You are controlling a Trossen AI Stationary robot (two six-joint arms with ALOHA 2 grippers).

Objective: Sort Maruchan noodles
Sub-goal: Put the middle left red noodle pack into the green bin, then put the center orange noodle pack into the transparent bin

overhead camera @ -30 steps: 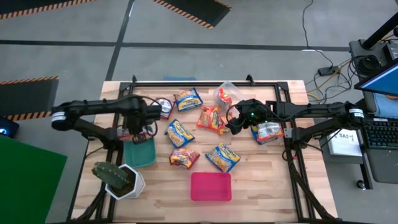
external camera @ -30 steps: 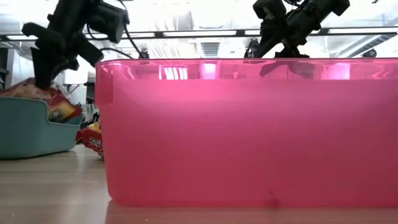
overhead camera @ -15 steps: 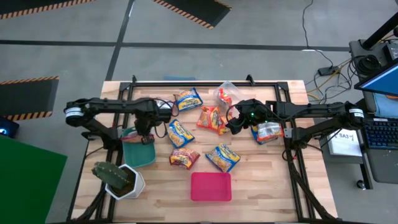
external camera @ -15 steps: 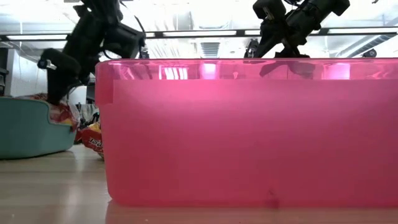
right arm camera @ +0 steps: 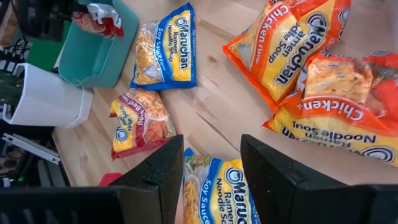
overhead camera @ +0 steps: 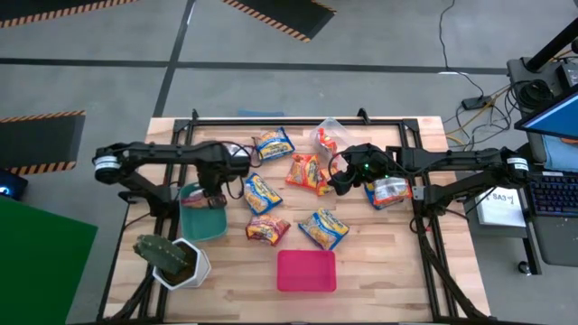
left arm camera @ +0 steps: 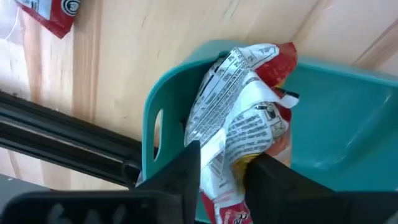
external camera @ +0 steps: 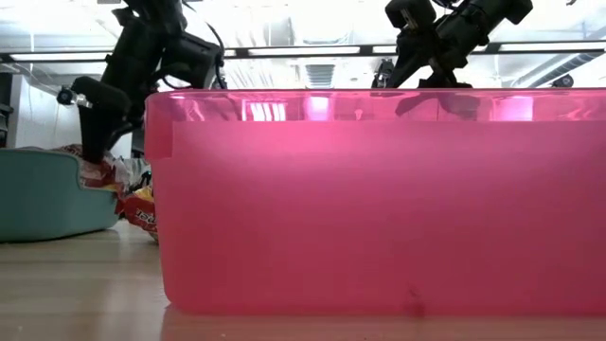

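My left gripper (left arm camera: 224, 180) points down into the teal bin (overhead camera: 200, 227) at the table's left. A crumpled silver-and-red noodle packet (left arm camera: 242, 99) stands between its parted fingers, by the bin's handle wall (left arm camera: 155, 134). My right gripper (overhead camera: 336, 181) hovers open and empty over the table's middle right, above a blue-and-yellow packet (right arm camera: 214, 193). Loose on the wood lie orange packets (overhead camera: 307, 171), blue-and-yellow ones (overhead camera: 259, 192) (overhead camera: 273, 143) (overhead camera: 323, 227) and a red-and-yellow one (overhead camera: 267, 228). My left gripper has the packet's crumpled end (left arm camera: 224, 155) between its two fingers, which come from above. The fingers stand apart, and I cannot tell whether they touch it. The packet's other end (left arm camera: 273, 59) sticks out over the bin's inside.
A pink bin (overhead camera: 305, 271) stands near the front edge and fills the low view. A potted cactus (overhead camera: 167, 255) stands at the front left, next to the teal bin. A clear bin (overhead camera: 327, 135) is at the back. Another packet (overhead camera: 390, 191) lies under the right arm.
My left gripper has gone down and a little toward the table's right, carrying the silver-and-red packet from above the teal bin's rim into the bin. It is still moving a little, and its fingers are opening.
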